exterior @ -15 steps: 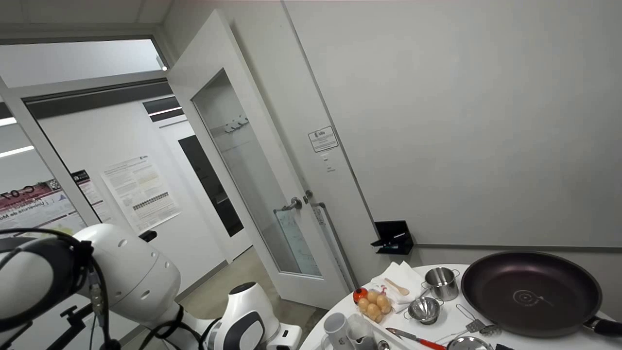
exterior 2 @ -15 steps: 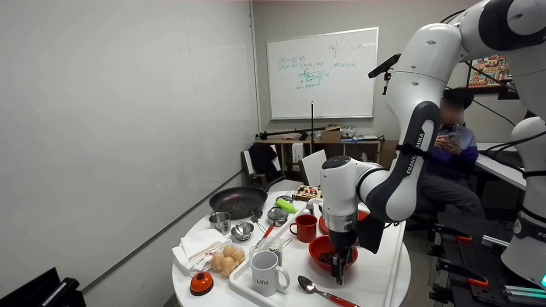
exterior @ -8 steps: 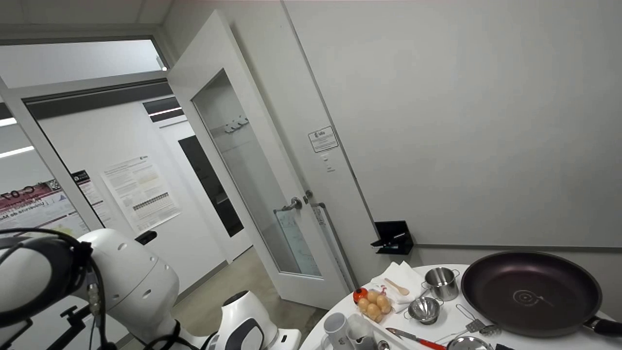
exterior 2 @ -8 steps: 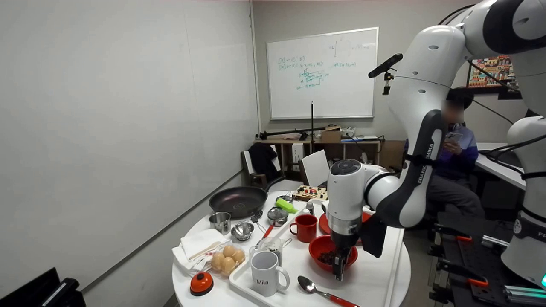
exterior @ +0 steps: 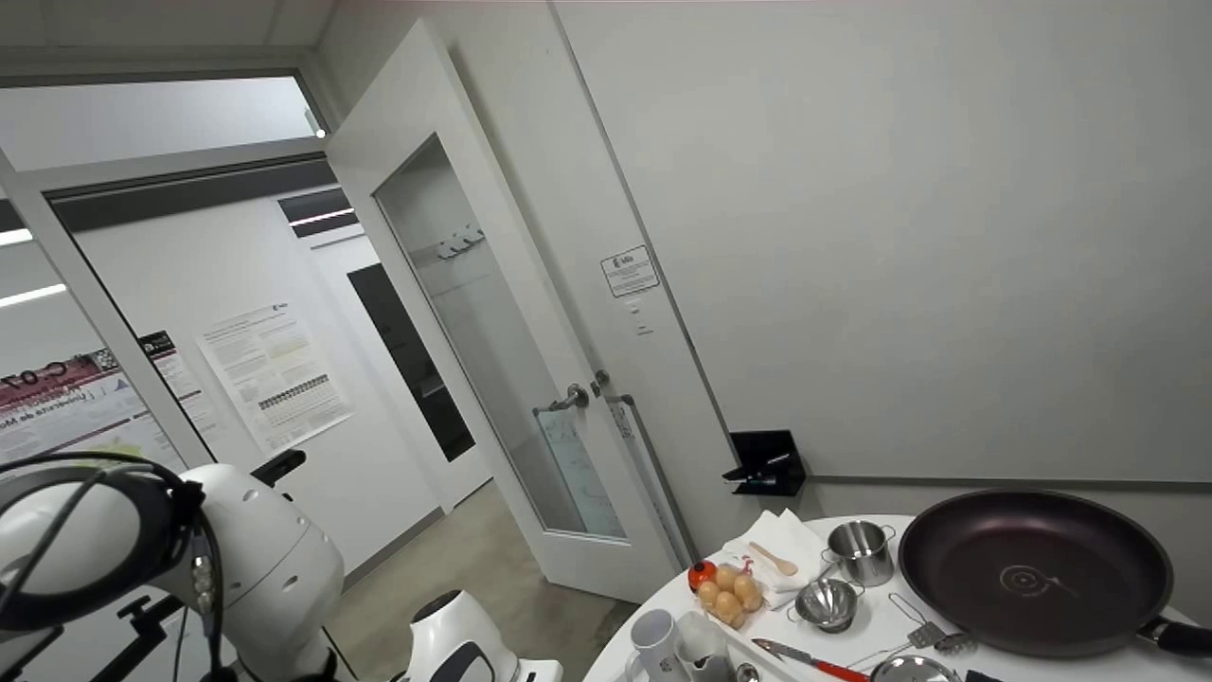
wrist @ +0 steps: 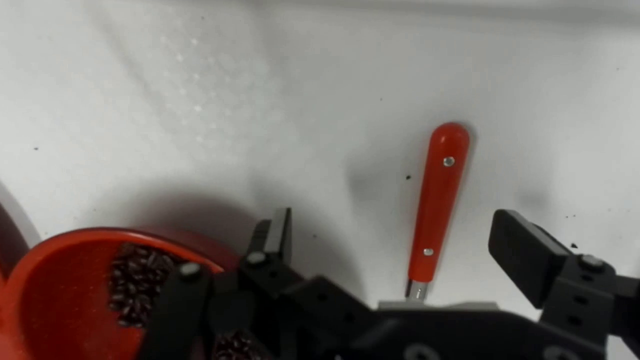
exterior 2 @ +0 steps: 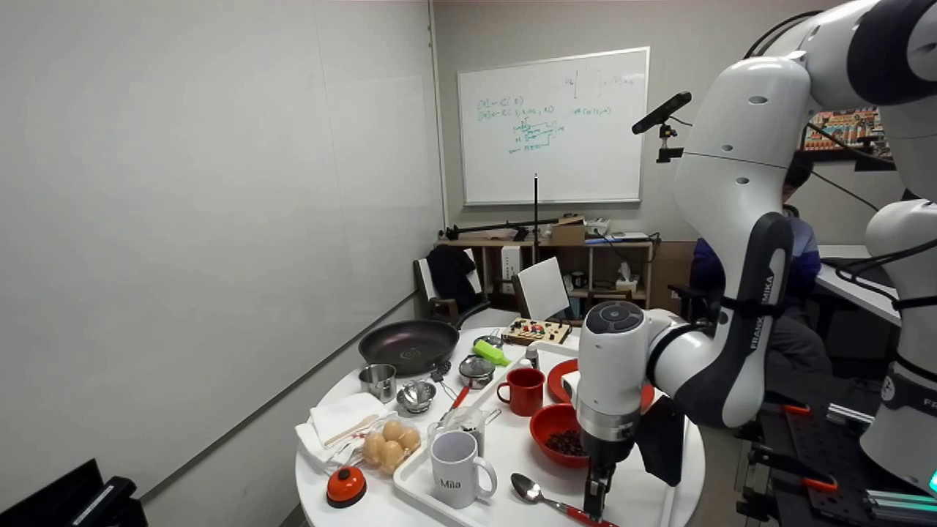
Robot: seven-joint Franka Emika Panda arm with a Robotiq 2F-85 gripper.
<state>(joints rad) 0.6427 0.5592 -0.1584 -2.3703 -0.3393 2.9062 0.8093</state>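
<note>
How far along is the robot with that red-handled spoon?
Looks done: the gripper stands open, and in the wrist view the red handle of the spoon shows between its fingers. Under way, it seems: picking it up, though nothing is gripped yet, as gaps show on both sides of the handle. Probably left: closing on the handle and lifting the spoon, which lies on the tray.

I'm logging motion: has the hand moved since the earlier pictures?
Yes: in an exterior view the hand has shifted right and down the picture, away from the bowl, toward the spoon.
</note>
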